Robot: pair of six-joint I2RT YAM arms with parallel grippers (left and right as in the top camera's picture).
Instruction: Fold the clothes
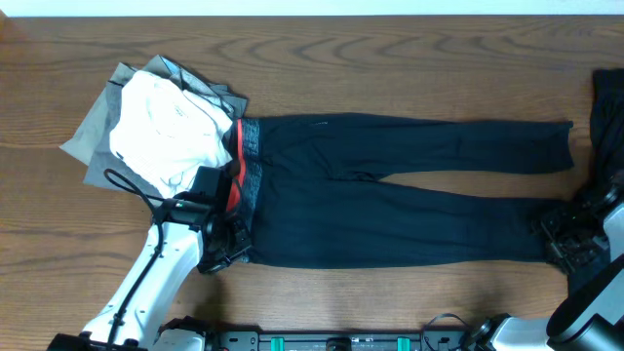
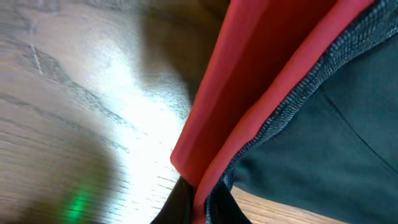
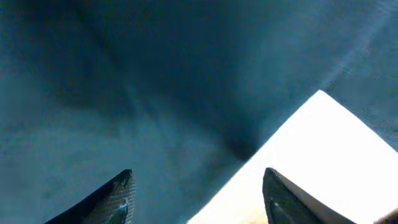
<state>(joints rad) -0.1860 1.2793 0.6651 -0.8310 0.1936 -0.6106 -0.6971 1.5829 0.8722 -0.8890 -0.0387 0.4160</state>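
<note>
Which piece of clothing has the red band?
The long black leggings spread flat; the white top and grey piece beside them show no red.

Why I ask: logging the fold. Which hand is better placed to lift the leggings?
Left, probably: the left hand is shut on the waistband, while the right hand hangs open over the leggings near the ankles.

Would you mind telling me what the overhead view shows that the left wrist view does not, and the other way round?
Only overhead: the whole black leggings laid flat, a white garment on a grey garment beside the grey waistband, the left gripper at the waistband's near corner, the right gripper at the leg ends. Only left wrist: the waistband's knit texture and a green glint on the wood. Both: the coral-red edge and the wooden table.
</note>
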